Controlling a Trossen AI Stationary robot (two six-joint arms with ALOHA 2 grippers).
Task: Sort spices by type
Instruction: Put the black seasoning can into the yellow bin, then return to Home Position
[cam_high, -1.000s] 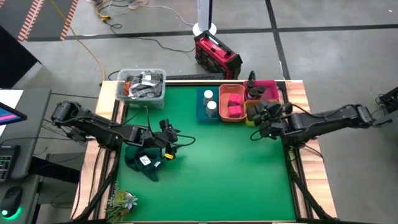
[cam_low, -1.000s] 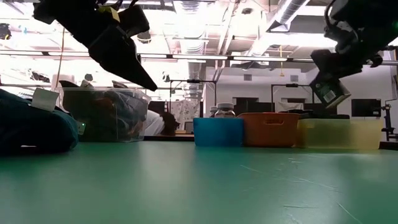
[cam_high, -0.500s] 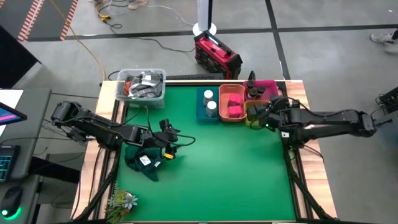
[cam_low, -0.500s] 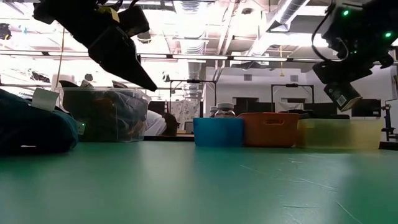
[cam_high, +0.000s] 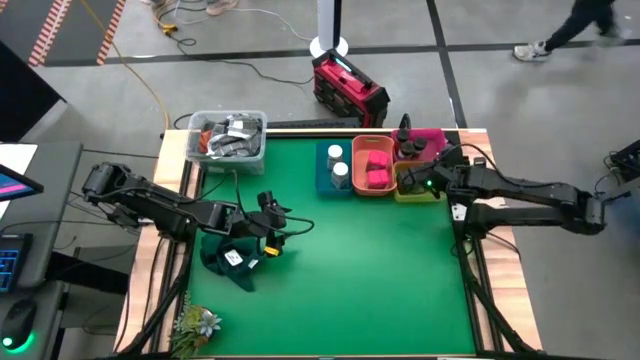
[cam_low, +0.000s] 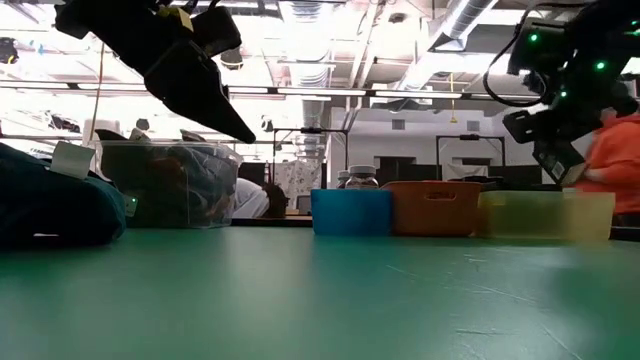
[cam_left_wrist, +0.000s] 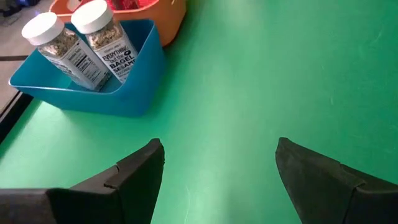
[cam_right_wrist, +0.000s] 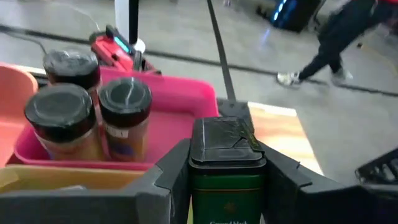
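A dark green tin with a black lid stood upright, clamped between the right gripper's fingers; only the right wrist view showed this, along with three dark-lidded jars in the pink tray just beyond; from above, that gripper hung over the yellow bin at the table's far right, the tin itself hidden; the left wrist view showed two white-capped jars leaning in the blue bin; red-pink boxes filled the orange bin; the left gripper waited, fingers spread and empty, beside the dark green cloth.
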